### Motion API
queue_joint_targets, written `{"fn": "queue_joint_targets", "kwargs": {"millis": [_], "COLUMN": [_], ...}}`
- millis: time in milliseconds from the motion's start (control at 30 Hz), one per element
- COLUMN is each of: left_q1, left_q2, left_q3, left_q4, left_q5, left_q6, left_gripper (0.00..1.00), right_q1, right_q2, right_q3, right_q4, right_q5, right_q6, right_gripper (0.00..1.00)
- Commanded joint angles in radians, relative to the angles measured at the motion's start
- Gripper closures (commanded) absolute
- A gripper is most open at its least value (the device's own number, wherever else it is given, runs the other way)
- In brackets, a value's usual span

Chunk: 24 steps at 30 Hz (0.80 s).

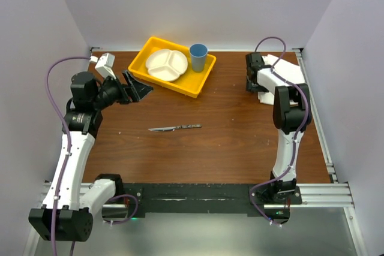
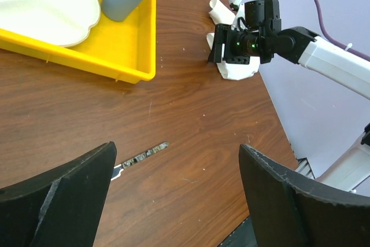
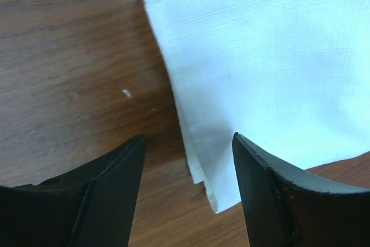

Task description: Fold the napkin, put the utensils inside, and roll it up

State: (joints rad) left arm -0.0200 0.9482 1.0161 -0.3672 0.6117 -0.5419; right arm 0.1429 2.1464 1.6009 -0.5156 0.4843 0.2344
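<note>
From above, the napkin [image 1: 287, 69] lies bunched at the far right corner of the brown wooden tabletop [image 1: 228, 148]. The right claw [image 1: 255, 82] is down at its left edge, likely reaching for an edge so the cloth can be drawn out and folded. The knife [image 1: 175, 128] lies flat in the middle, well apart from the napkin, presumably left there until the fold is made. The left claw [image 1: 137, 90] hangs just beside the near-left corner of the yellow tray [image 1: 191, 83], which holds a white divided plate [image 1: 166, 64] and a blue cup [image 1: 198, 57]. Plain pale walls [image 1: 198, 4] close in the tabletop at the back and on both sides.

In the left wrist view, the left claw's jaws stand wide apart with nothing between them. Below them are bare wood and part of the knife's patterned handle. It looks parked out of the way.

In the right wrist view, the right claw's jaws are open, close over the wood, and straddle the napkin's layered near corner. The cloth's edge runs into the gap, but neither finger presses on it yet. The wood grain is dark and smooth, with one small pale speck.
</note>
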Motion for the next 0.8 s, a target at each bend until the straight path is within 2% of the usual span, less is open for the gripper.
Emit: {"fn": "queue_joint_targets", "kwargs": {"millis": [0,33,67,133,167,267,367,400,500,567,633,667,767], "left_q1": [-0.006,-0.011,-0.030,-0.096,-0.215,-0.429,-0.532,-0.563,-0.716,-0.808,-0.846,-0.876,-0.896], "left_q2": [0.007,0.009,0.011,0.020,0.026,0.072,0.098,0.106,0.153,0.202,0.265,0.279,0.319], "left_q3": [-0.016,-0.019,-0.014,0.016,0.033,0.062,-0.016,-0.042,-0.123,-0.123,-0.132,-0.145,-0.204], "left_q4": [0.065,0.068,0.068,0.038,-0.002,-0.024,0.086,0.126,0.241,0.286,0.329,0.412,0.543], "left_q5": [0.033,0.033,0.007,-0.082,-0.233,-0.459,-0.471,-0.483,-0.607,-0.674,-0.685,-0.685,-0.658], "left_q6": [-0.029,-0.027,-0.023,0.011,0.032,0.071,0.013,0.008,0.031,0.045,0.040,0.034,-0.018], "left_gripper": [0.09,0.09,0.12,0.12,0.12,0.13,0.16,0.16,0.16,0.16,0.18,0.19,0.20], "right_q1": [-0.037,-0.040,-0.040,-0.037,-0.025,0.088,0.239,0.271,0.387,0.397,0.400,0.400,0.399], "right_q2": [-0.028,-0.028,-0.025,-0.031,-0.045,-0.146,-0.299,-0.394,-0.546,-0.695,-0.851,-0.894,-1.031], "right_q3": [-0.048,-0.050,-0.050,-0.048,-0.061,-0.145,-0.277,-0.315,-0.462,-0.536,-0.587,-0.594,-0.598], "right_q4": [0.014,0.017,0.012,-0.010,-0.009,-0.004,-0.004,-0.003,-0.015,-0.041,-0.050,-0.058,-0.095], "right_q5": [0.022,0.005,-0.007,-0.080,-0.123,-0.113,-0.127,-0.150,-0.199,-0.243,-0.298,-0.309,-0.348], "right_q6": [-0.004,-0.004,-0.003,0.022,0.023,0.042,0.071,0.078,0.126,0.149,0.144,0.144,0.141], "right_gripper": [0.46,0.52,0.73,0.95,1.00,1.00,1.00,1.00,1.00,1.00,1.00,1.00,1.00]}}
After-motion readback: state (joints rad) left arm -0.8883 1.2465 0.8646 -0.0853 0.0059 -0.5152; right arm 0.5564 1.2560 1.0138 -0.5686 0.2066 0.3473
